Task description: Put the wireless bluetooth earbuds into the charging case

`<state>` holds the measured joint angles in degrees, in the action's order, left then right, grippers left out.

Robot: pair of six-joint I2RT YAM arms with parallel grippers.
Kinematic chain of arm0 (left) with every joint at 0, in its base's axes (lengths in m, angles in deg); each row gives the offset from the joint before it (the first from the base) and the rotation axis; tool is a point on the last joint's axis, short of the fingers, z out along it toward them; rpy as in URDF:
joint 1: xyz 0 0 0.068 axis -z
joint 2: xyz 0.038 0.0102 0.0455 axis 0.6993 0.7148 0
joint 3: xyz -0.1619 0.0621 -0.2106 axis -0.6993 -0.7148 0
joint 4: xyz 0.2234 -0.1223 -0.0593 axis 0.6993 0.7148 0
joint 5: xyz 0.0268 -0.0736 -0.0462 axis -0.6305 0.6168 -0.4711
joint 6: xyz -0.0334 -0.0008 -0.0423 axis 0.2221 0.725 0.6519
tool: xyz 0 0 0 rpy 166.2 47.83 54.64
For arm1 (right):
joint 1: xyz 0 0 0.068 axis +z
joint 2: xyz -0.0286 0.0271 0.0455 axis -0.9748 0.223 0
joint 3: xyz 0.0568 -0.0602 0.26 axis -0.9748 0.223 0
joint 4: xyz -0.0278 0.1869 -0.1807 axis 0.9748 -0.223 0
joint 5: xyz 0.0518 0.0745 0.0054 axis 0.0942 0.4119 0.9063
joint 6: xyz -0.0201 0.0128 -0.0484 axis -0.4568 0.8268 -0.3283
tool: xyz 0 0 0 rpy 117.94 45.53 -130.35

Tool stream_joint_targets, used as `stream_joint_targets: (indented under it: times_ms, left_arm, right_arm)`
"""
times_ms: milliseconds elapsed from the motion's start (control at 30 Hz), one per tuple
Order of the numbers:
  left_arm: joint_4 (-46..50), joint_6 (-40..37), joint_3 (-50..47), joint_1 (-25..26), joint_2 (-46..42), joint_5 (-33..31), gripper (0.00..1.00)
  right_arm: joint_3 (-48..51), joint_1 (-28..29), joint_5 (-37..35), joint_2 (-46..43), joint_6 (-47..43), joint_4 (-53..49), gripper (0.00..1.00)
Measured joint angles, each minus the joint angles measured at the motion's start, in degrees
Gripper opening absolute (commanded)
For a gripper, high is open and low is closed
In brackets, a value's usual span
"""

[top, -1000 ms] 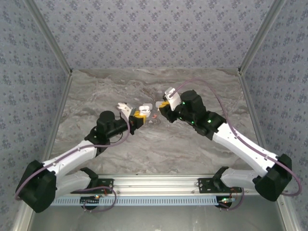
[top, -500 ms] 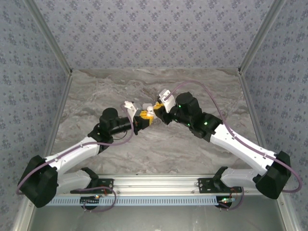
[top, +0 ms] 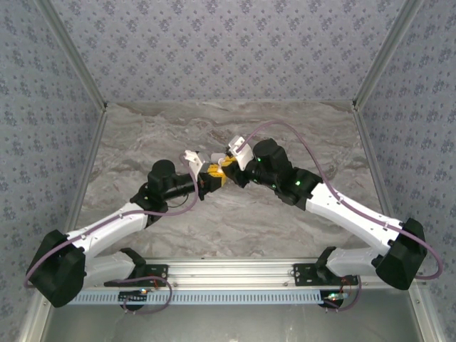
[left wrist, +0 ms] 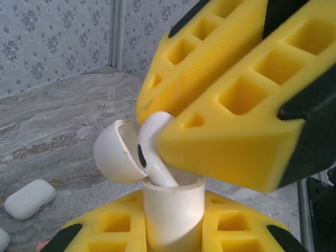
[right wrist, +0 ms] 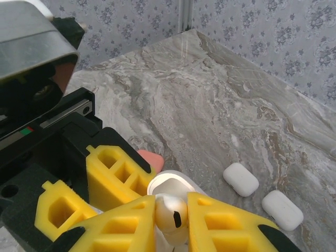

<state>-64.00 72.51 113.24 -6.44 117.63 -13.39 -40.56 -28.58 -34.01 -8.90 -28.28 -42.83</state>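
Twin-arm unit: exterior condition.
Left arm (top: 114,228) and right arm (top: 349,214): white link shells, black joint housings, the largest off either end of the aluminium rail (top: 235,274). A mauve cable (top: 285,128) runs from the rail along each arm. Green indicator lights (top: 296,184) on the right arm. Fingers (left wrist: 236,105) yellow, ribbed, square-pocketed, black-cornered.

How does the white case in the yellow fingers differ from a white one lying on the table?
The held case stands upright with its lid open; the lying case is shut and flat on the table. The left gripper clamps the held case, an earbud poking into it; nothing touches the lying case. Both are white and rounded.
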Motion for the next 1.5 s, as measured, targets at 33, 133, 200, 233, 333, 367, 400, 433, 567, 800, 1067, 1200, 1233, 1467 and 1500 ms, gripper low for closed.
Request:
stream_joint_targets:
  times_ms: [33,133,200,233,333,367,400,433,567,800,1067,1200,1233,1467,1500]
  left_arm:
    - [0.0,-0.2,0.0,0.0,-0.1,0.0,0.0]
    - [0.2,-0.4,0.0,0.0,-0.2,0.0,0.0]
    - [0.2,-0.4,0.0,0.0,-0.2,0.0,0.0]
    - [0.2,-0.4,0.0,0.1,-0.2,0.0,0.0]
    - [-0.1,-0.4,0.0,0.1,-0.3,0.0,0.0]
    - [-0.3,-0.4,0.0,0.1,-0.3,0.0,0.0]
    - [-0.4,-0.4,0.0,0.1,-0.4,0.0,0.0]
    - [-0.4,-0.4,0.0,0.1,-0.5,0.0,0.0]
    - [-0.9,-0.3,0.0,0.1,-0.6,0.0,0.0]
    - [-3.2,0.3,0.0,0.1,-0.6,0.3,0.0]
    - [-5.0,1.0,0.0,0.1,-0.5,1.7,0.0]
    - [-5.3,1.4,0.0,0.1,-0.3,1.9,0.0]
    - [-5.3,1.4,0.0,0.1,-0.2,1.9,0.0]
    - [-5.4,1.4,0.0,0.1,0.0,1.9,0.0]
    - [-5.5,1.4,0.0,0.1,0.0,1.9,0.0]
  right_arm:
    - [0.0,0.0,0.4,0.0,0.0,-0.3,0.23]
    - [-0.4,-0.4,1.8,0.0,0.2,-1.3,0.26]
    - [-0.8,-0.8,3.4,0.0,0.7,-2.0,0.29]
    - [-1.0,-1.0,4.2,0.0,0.9,-2.3,0.31]
    - [-1.5,-2.0,7.5,-0.2,2.2,-3.1,0.4]
    - [-1.6,-2.5,8.9,-0.3,2.8,-3.3,0.44]
    - [-1.8,-3.0,10.1,-0.4,3.2,-3.5,0.47]
    - [-1.9,-3.5,11.1,-0.7,3.5,-3.6,0.5]
    - [-2.0,-7.7,14.8,-3.7,5.7,-3.8,0.7]
    - [1.2,-19.1,23.7,-9.6,13.2,-0.2,1.0]
    - [2.7,-19.2,35.2,-2.8,19.5,1.8,1.0]
    - [2.7,-17.0,38.0,-0.9,20.0,2.4,1.0]
    - [2.7,-16.5,38.6,-0.6,20.0,2.6,1.0]
    - [2.3,-15.5,40.3,0.0,20.0,2.6,1.0]
    - [2.3,-15.5,40.3,0.0,19.8,2.5,1.0]
